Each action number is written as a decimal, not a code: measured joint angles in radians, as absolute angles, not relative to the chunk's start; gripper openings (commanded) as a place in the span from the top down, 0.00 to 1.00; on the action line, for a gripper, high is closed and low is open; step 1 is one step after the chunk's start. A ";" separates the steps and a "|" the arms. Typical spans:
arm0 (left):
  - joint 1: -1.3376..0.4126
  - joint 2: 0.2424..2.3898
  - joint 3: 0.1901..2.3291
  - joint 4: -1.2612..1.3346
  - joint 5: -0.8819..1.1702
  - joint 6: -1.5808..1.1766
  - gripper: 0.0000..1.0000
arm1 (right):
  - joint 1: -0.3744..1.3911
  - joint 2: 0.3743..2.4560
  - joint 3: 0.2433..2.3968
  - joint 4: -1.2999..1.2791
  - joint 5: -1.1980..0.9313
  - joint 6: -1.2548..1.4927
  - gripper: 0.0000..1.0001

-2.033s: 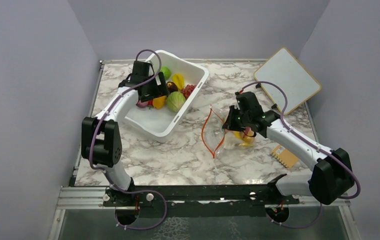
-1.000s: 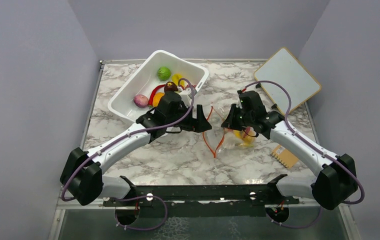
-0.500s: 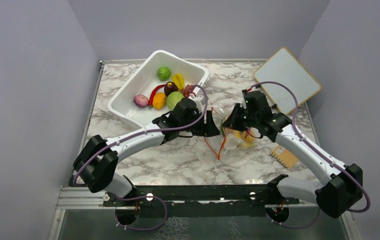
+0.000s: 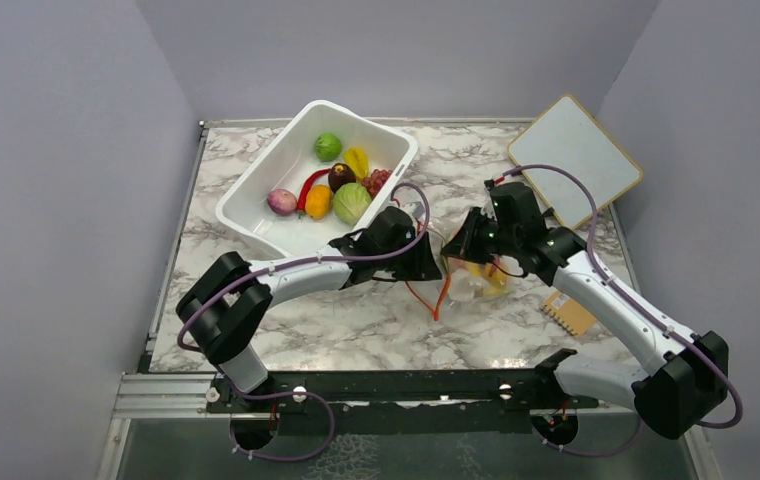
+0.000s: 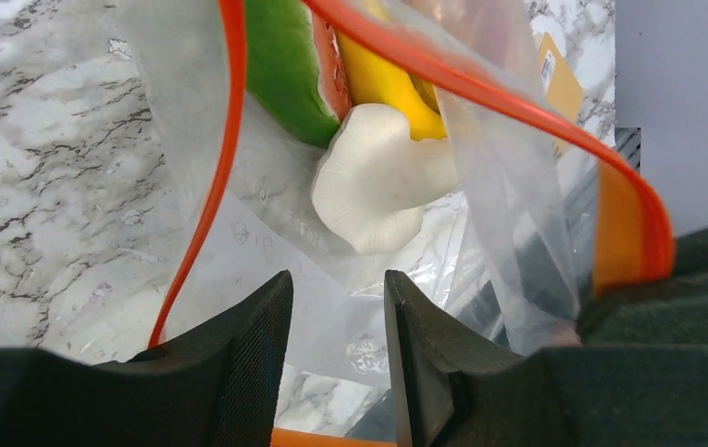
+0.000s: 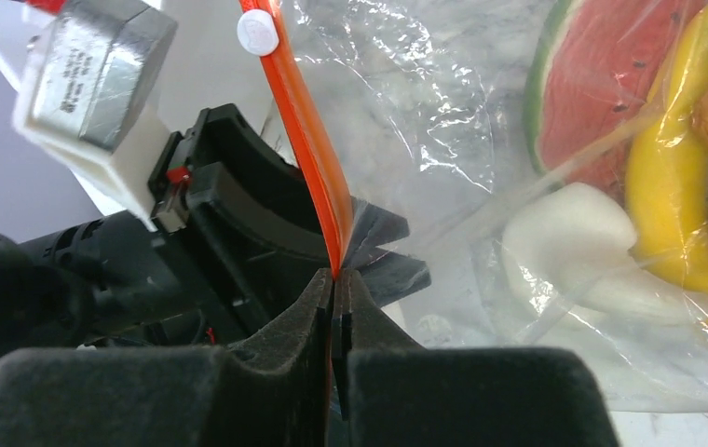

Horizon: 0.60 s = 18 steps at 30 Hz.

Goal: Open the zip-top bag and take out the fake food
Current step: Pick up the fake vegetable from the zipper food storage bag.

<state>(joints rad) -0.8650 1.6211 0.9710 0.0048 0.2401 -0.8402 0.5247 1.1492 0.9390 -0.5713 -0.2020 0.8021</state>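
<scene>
1. Table (image 4: 356, 330), marbled. Open marble runs along the near edge ahead of my bases, widest on the left half.
2. My left gripper (image 5: 336, 284). Fingers apart with a narrow gap, set at the left lip of the zip-top bag (image 4: 461, 285). Clear film shows across the gap; I cannot tell whether either pad touches it.
3. My right gripper (image 6: 333, 279). Pads pressed together, clamped on the bag's orange zip strip (image 6: 308, 158), facing the left gripper across the mouth.
4. Bag. Lies mid-table between both grippers, mouth parted, the strip's two edges spread.
5. Fake food (image 4: 491, 275). Inside the bag: white piece (image 5: 378, 186) nearest the mouth, then banana (image 6: 667, 186) and watermelon slice (image 6: 592, 84).
6. Tan card (image 4: 569, 312). Flat, near the right edge, apart from the bag.
7. White tub (image 4: 241, 205). Far left, holding produce, apart from the bag.
8. White board (image 4: 576, 160). Far right corner.
</scene>
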 measured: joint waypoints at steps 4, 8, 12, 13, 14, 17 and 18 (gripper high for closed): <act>-0.865 1.650 0.974 0.014 0.241 -0.851 0.55 | 0.525 1.145 0.947 -0.577 -0.203 0.797 0.77; -0.865 1.665 0.974 0.021 0.242 -0.859 0.54 | 0.525 1.144 1.007 -0.615 -0.160 0.755 0.63; -0.865 1.670 0.972 0.035 0.243 -0.862 0.53 | 0.525 1.138 1.071 -0.678 -0.051 0.707 0.62; -0.865 1.671 0.971 0.038 0.243 -0.863 0.53 | 0.525 1.135 1.074 -0.694 -0.018 0.701 0.62; -0.865 1.672 0.968 0.043 0.243 -0.863 0.52 | 0.525 1.133 1.074 -0.712 0.014 0.700 0.62; -0.865 1.675 0.958 0.056 0.248 -0.867 0.50 | 0.524 1.133 1.063 -0.771 0.102 0.701 0.63; -0.865 1.677 0.953 0.061 0.250 -0.868 0.49 | 0.524 1.132 1.052 -0.783 0.125 0.702 0.64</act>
